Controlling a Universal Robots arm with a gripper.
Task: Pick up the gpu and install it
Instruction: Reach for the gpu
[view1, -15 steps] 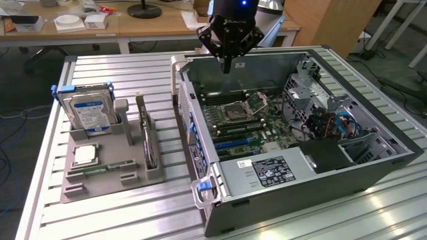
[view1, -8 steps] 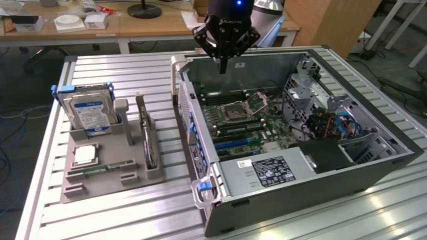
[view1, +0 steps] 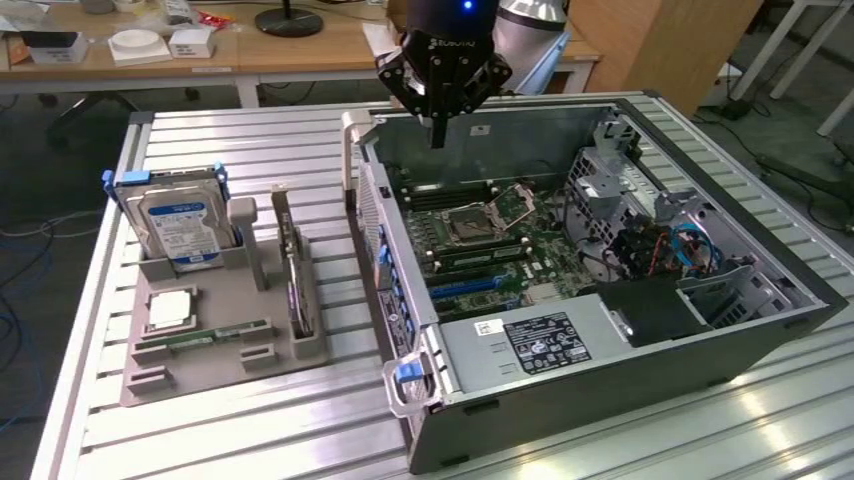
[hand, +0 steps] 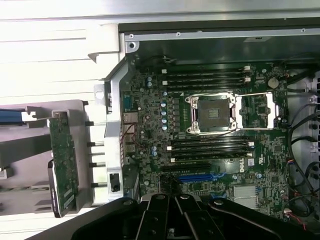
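Observation:
The gpu (view1: 296, 272) is a thin dark card with a metal end bracket. It stands on edge in a slot of the grey holder (view1: 200, 378) on the exterior view's left. In the wrist view the gpu (hand: 63, 160) shows its green circuit face beside the case wall. My gripper (view1: 438, 138) hangs shut and holding nothing, high over the far end of the open computer case (view1: 767, 325) and well away from the gpu. In the wrist view my gripper (hand: 176, 202) sits over the motherboard (hand: 150, 115) near a blue card slot (hand: 200, 176).
The holder also carries a hard drive (view1: 180, 225) with a blue-white label, a silvery processor chip (view1: 171, 310) and a green memory stick (view1: 200, 338). Inside the case are the open processor socket (hand: 215, 114), a power supply (view1: 534, 345) and cable bundles (view1: 674, 245). Desks stand behind.

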